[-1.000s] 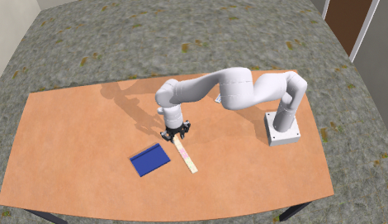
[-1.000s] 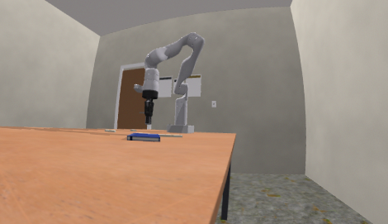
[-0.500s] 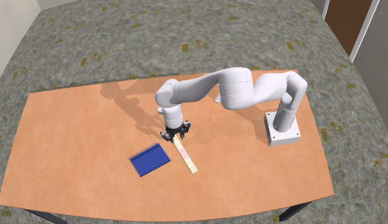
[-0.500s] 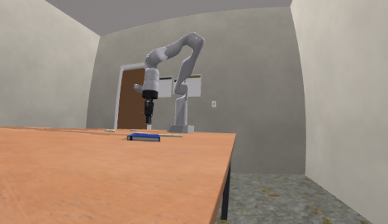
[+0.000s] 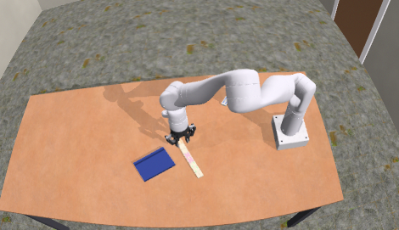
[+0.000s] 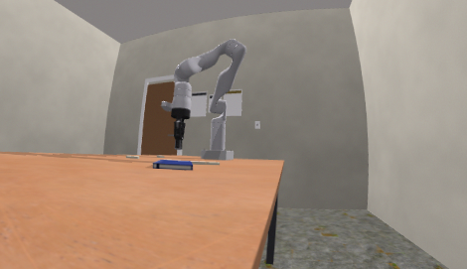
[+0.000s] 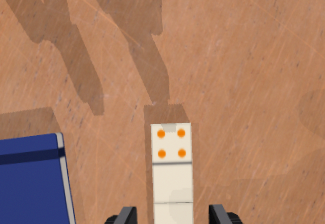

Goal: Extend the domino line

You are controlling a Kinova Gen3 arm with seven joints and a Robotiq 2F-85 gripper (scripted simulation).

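Note:
The line of dominoes (image 5: pixel 193 166) (image 6: pixel 208 163) runs from below the gripper toward the table's front. In the wrist view, its near end is a face-up domino (image 7: pixel 172 163) with four orange pips on the outer half and a blank inner half. That blank half meets another blank half, and the pieces look straight. My gripper (image 5: pixel 180 142) (image 6: pixel 179 148) (image 7: pixel 173 218) is partly open, pointing down above this end of the line. Its fingers stand apart on either side of the line, with bare gaps to it, and nothing shows held. The rest of the line is outside the wrist view.
A blue book-like block (image 5: pixel 154 165) (image 6: pixel 174 164) (image 7: pixel 20 187) lies close beside the line. A pale piece (image 5: pixel 224 101) lies partly hidden behind the arm. Two low pale pieces, one farther left (image 6: pixel 132 157) and one nearer the gripper (image 6: pixel 160 156), lie on the table; their faces are unreadable.

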